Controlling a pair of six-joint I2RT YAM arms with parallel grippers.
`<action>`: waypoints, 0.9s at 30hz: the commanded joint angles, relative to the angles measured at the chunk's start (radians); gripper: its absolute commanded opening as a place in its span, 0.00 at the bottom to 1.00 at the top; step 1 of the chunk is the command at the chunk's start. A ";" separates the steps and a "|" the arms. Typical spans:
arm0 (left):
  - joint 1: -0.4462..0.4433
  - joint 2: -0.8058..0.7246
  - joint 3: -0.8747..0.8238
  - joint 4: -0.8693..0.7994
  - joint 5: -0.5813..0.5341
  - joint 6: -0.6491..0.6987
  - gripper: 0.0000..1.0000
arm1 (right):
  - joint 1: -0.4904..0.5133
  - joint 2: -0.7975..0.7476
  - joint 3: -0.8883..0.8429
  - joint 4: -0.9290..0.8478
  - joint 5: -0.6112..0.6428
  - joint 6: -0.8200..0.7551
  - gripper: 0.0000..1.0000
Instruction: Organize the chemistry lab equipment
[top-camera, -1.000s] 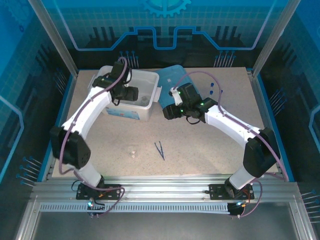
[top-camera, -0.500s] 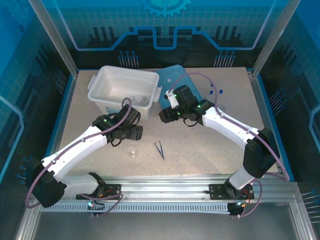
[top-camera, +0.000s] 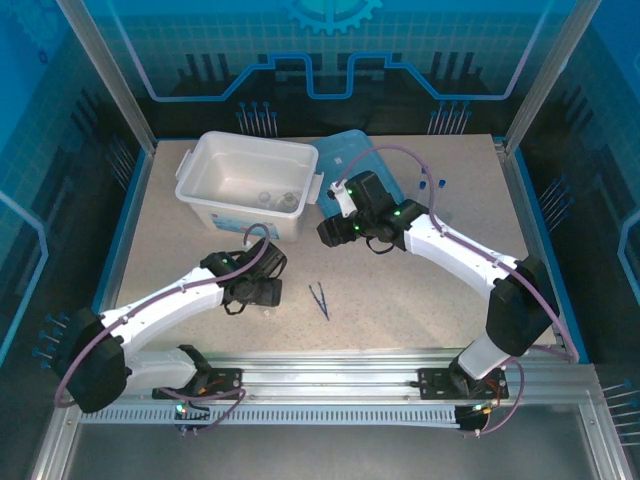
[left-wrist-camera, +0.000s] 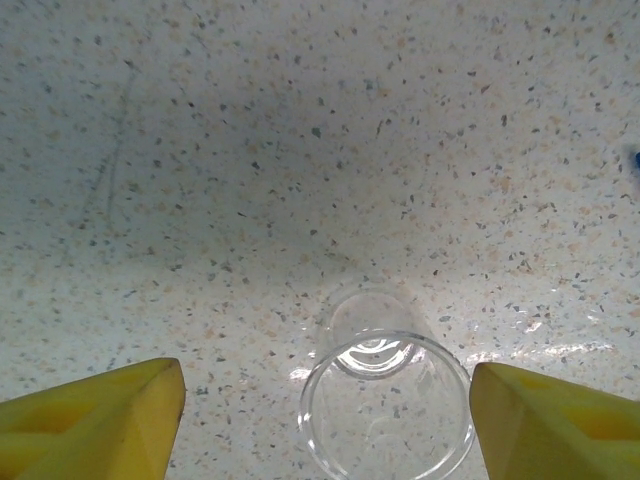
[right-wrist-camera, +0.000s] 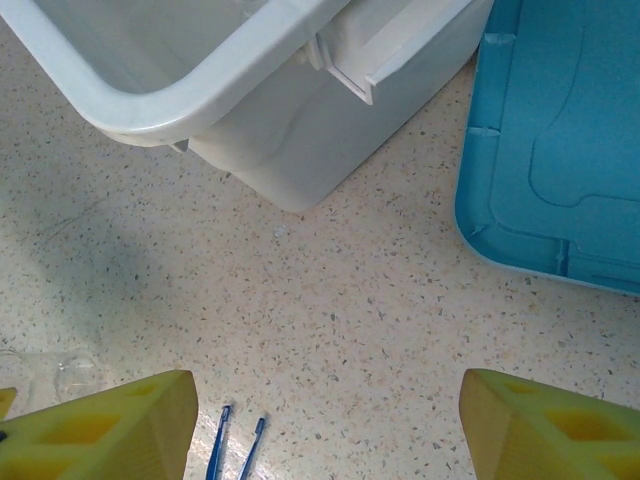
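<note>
Now mid-pickup, by the look of it. Left pincer (left-wrist-camera: 328, 390) spread wide and empty, poised above an upright beaker (left-wrist-camera: 385, 415), one finger to either side, not touching. Right pincer (right-wrist-camera: 328, 385) also spread, empty; tweezers (right-wrist-camera: 218, 445) beneath it, bin (right-wrist-camera: 280, 130) and lid (right-wrist-camera: 560, 130) beyond. Next: lower, close gently, carry to bin.

Honestly there's nothing here I can actually read. Closest thing to text is a light-blue label (top-camera: 241, 224) on the front wall of the white bin (top-camera: 205, 192) in the top view, but it's way too small and blurry to make out any words or numbers. The only real sign is a gear emblem (top-camera: 331, 12) at the top of the blue back panel (top-camera: 200, 50), with circuit-style lines running under it, and no lettering on it that I can tell.
</note>
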 joint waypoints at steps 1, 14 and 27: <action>-0.009 0.020 -0.021 0.050 0.045 -0.028 0.75 | 0.014 -0.028 -0.014 -0.008 0.016 -0.005 0.71; -0.030 0.075 -0.048 0.076 0.062 -0.065 0.68 | 0.011 -0.031 -0.029 0.001 0.020 -0.005 0.71; -0.079 0.106 -0.030 0.027 0.026 -0.107 0.60 | 0.010 -0.024 -0.046 0.012 0.017 -0.002 0.70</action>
